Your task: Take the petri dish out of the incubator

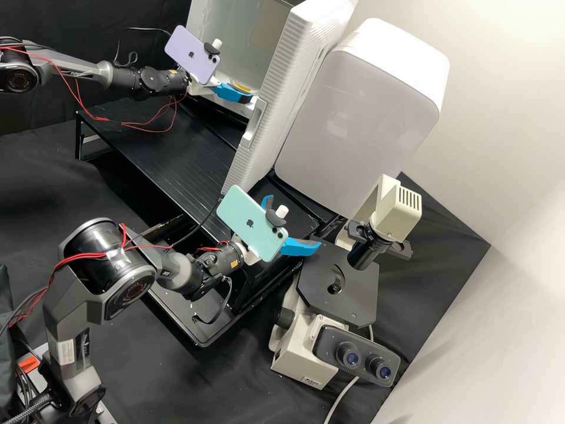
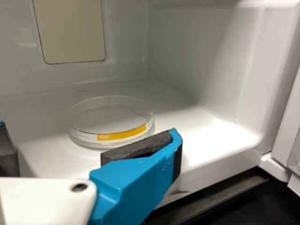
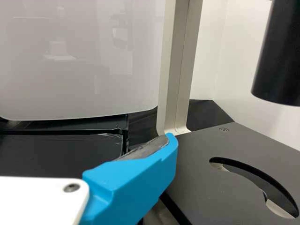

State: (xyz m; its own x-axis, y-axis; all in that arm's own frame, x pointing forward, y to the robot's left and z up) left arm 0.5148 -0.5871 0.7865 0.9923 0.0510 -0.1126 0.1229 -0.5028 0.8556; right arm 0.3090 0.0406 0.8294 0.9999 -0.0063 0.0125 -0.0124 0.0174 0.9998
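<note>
A clear petri dish (image 2: 110,121) with a yellow label lies flat on the white floor of the open incubator (image 2: 220,140). My left gripper (image 2: 84,143) is at the chamber's front lip, open, one blue finger (image 2: 140,176) on each side in front of the dish, apart from it. In the high view the left gripper (image 1: 232,91) sits at the incubator (image 1: 235,35) mouth with the yellow label (image 1: 241,87) just past it. My right gripper (image 1: 294,229) hangs open and empty beside the incubator door (image 1: 282,88), left of the microscope stage (image 3: 234,154); one of its fingers (image 3: 140,176) shows.
A white microscope (image 1: 329,335) stands at the front right, its black stage (image 1: 338,282) to the right of the right gripper and its lamp head (image 1: 391,215) above. The incubator rests on a black raised shelf (image 1: 170,159). Red cables trail along both arms.
</note>
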